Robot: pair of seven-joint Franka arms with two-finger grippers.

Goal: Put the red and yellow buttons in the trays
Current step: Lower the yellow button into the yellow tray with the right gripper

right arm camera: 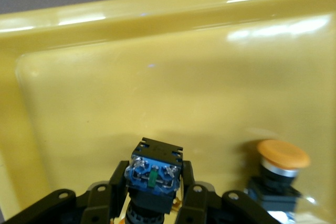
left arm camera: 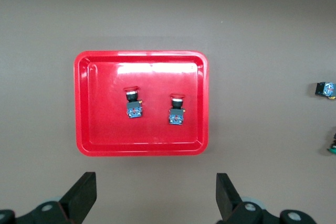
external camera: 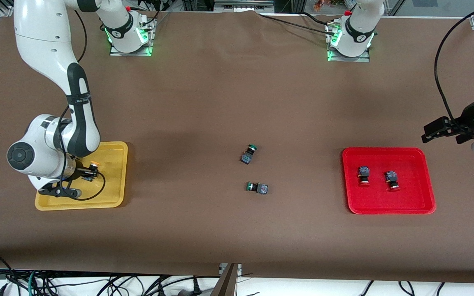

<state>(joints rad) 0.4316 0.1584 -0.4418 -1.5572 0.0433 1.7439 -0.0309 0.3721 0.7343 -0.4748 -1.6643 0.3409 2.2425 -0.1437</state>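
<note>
My right gripper [external camera: 85, 174] is low in the yellow tray [external camera: 113, 181], shut on a yellow button [right arm camera: 155, 166] with its blue contact end showing. A second yellow button [right arm camera: 278, 163] with an orange cap rests in the yellow tray [right arm camera: 157, 77] beside the fingers. An orange cap [external camera: 94, 165] shows at the fingertips in the front view. Two red buttons [external camera: 363, 174] [external camera: 392, 180] lie in the red tray [external camera: 385, 150]. My left gripper [external camera: 442, 133] is open and empty, up over the table beside the red tray [left arm camera: 142, 54]. It [left arm camera: 156, 182] sees both red buttons [left arm camera: 133, 103] [left arm camera: 177, 109].
Two green-capped buttons [external camera: 249, 154] [external camera: 257, 188] lie on the brown table midway between the trays; they also show in the left wrist view [left arm camera: 325, 88] [left arm camera: 333, 148]. Cables hang below the table's front edge.
</note>
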